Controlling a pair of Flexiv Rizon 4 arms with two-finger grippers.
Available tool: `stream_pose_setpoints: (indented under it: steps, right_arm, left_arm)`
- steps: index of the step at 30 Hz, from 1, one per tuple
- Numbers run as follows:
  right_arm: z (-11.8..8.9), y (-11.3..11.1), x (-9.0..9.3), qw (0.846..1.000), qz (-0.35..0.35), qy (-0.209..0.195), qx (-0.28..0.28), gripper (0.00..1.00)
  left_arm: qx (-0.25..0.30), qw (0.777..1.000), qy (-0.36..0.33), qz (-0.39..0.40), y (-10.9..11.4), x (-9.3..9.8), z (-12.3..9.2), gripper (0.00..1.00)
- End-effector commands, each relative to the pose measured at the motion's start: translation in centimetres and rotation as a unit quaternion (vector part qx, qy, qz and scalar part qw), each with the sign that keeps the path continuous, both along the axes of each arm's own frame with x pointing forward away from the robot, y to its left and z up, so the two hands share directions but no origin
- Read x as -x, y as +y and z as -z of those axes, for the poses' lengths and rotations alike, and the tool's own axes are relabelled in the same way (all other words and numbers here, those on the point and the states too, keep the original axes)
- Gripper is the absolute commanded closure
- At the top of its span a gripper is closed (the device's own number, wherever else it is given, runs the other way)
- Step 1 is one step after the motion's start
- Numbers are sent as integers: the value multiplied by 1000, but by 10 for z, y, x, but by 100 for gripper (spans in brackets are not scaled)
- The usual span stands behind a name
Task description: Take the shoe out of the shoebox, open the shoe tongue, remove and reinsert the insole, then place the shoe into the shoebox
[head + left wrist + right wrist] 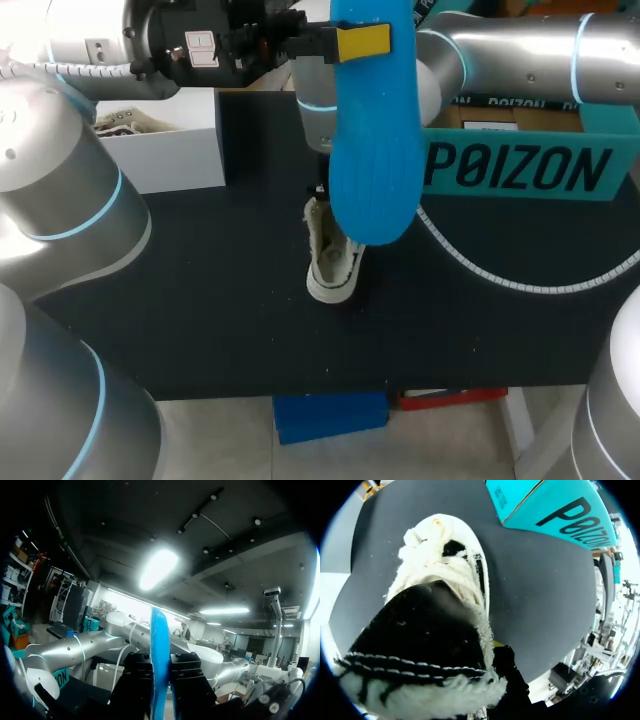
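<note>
A blue insole (375,130) hangs high above the table, my left gripper (362,40) shut on its upper end. In the left wrist view the insole (160,645) stands edge-on between the two black fingers (137,680). Below it a cream fleecy shoe (333,255) rests on the black table, heel towards the front edge. My right arm comes in from the back right, and its gripper is hidden behind the insole in the head view. Seen from the right wrist, the shoe (440,610) shows its dark inside, and my right gripper (494,652) is shut on its fleecy collar.
The teal shoebox (520,165) stands open at the back right, also in the right wrist view (555,510) beyond the shoe. A white box (165,140) with something inside sits at the back left. A white cable (480,270) loops across the mat on the right.
</note>
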State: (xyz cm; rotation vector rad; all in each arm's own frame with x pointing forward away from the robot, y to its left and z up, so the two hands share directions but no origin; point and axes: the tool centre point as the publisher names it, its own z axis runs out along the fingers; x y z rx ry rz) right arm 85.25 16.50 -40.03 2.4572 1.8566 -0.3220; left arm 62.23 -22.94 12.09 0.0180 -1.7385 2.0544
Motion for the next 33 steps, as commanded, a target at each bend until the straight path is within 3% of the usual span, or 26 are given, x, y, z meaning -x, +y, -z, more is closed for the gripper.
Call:
stream_pose_setpoints:
  steps: [1, 5, 7, 10, 12, 14, 32, 33]
  right_arm:
    - [5, -4, 3, 1000, 6, -3, -9, 0]
    - [-2, -8, 6, 999, 17, -18, -43, 0]
    - [-14, -8, 7, 994, 15, -44, -98, 0]
    - [-40, -6, 7, 965, 0, -107, -239, 0]
    - [-60, -2, 8, 942, -26, -148, -299, 0]
    - [-79, 2, 9, 910, -63, -184, -366, 0]
    - [-79, 2, 9, 910, -63, -184, -366, 0]
    - [-82, 2, 11, 905, -60, -186, -379, 0]
  left_arm:
    - [0, 1000, 0, -1, -1, 0, 0, 100]
    - [0, 1000, 0, -1, -1, 0, 0, 100]
    - [0, 1000, 0, -1, -1, 0, 0, 100]
    - [0, 1000, 0, -1, -1, 0, 0, 100]
    - [0, 1000, 0, -1, -1, 0, 0, 100]
    - [0, 1000, 0, -1, -1, 0, 0, 100]
    - [0, 1000, 0, -1, -1, 0, 0, 100]
    - [0, 1000, 0, -1, -1, 0, 0, 100]
